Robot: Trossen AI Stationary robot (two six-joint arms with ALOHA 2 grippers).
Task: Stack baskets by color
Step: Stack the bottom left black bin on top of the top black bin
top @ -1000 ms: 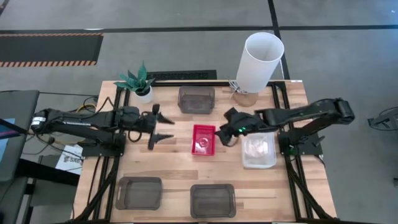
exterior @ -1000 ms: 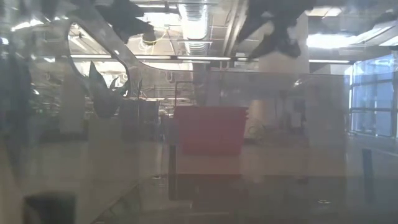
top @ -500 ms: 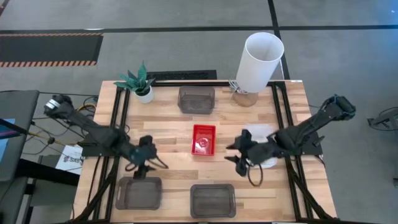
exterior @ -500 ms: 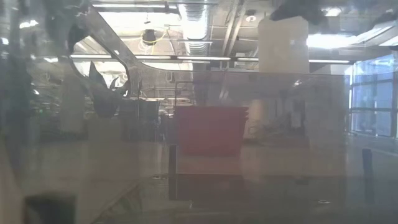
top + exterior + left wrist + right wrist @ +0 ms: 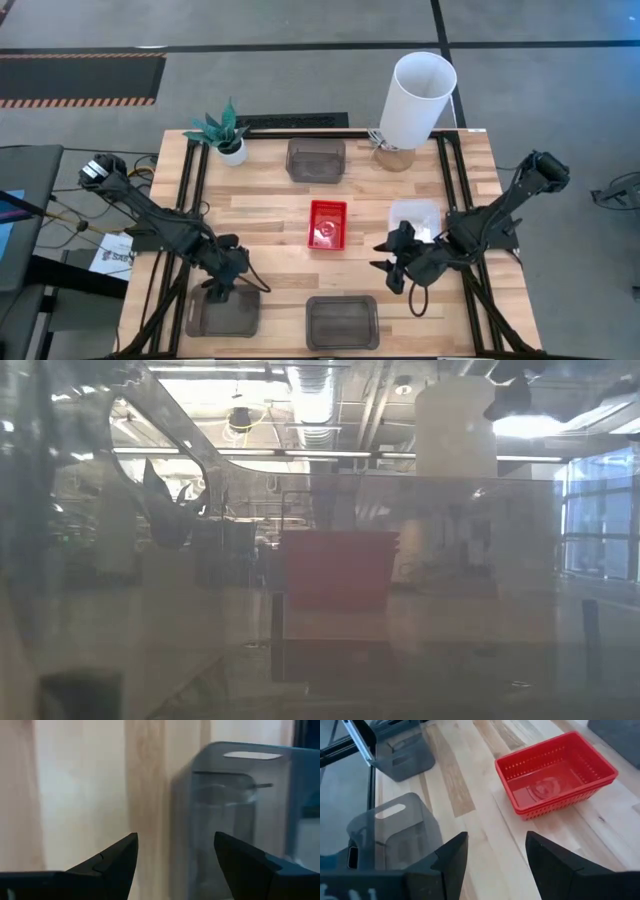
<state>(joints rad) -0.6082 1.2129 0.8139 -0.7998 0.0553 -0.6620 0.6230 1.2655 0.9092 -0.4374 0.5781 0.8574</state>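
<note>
A red basket [image 5: 327,223] sits mid-table, with a clear basket [image 5: 415,214] to its right, partly under my right arm. Dark grey baskets rest at the far middle [image 5: 316,159], near left [image 5: 222,311] and near middle [image 5: 342,321]. My left gripper [image 5: 222,291] hangs open, pointing steeply down over the far rim of the near-left grey basket [image 5: 235,805]; its fingers [image 5: 120,857] stand above that wall. My right gripper [image 5: 391,264] is open and tilted down over bare wood between the red basket [image 5: 555,772] and the near-middle grey basket [image 5: 395,830].
A tall white cylinder [image 5: 417,98] stands at the far right and a small potted plant [image 5: 222,131] at the far left. Black frame rails [image 5: 196,200] run along both table sides. Bare wood lies between the red basket and the near row.
My left gripper has swung from beside the red basket toward the near left, tipped steeply down and sunk over the near-left grey basket. My right gripper has drawn away from the red basket toward the near edge, rolling as it went. No basket has moved.
</note>
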